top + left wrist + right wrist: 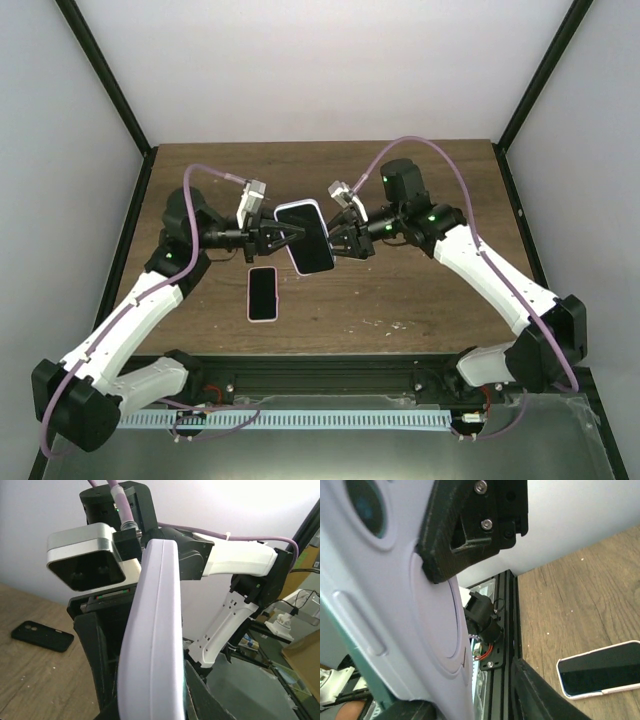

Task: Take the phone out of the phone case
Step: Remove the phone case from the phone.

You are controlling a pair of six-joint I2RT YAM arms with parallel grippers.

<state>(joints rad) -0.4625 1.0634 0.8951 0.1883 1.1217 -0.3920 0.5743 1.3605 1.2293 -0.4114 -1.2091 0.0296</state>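
Above the desk (400, 300) centre, the left gripper (286, 237) was clamped on one lavender phone case (155, 630) and the right gripper was still closing on it. The phone (309, 243) remained seated inside, so extraction was not done. Count: two grippers, one cased phone aloft, one second phone (262, 293) toward the near edge, one black case-like item (42, 636).

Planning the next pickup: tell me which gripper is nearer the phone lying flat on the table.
Left. The left gripper hangs just beyond the flat phone, slightly to its right; the right gripper sits farther right, across the held cased phone.
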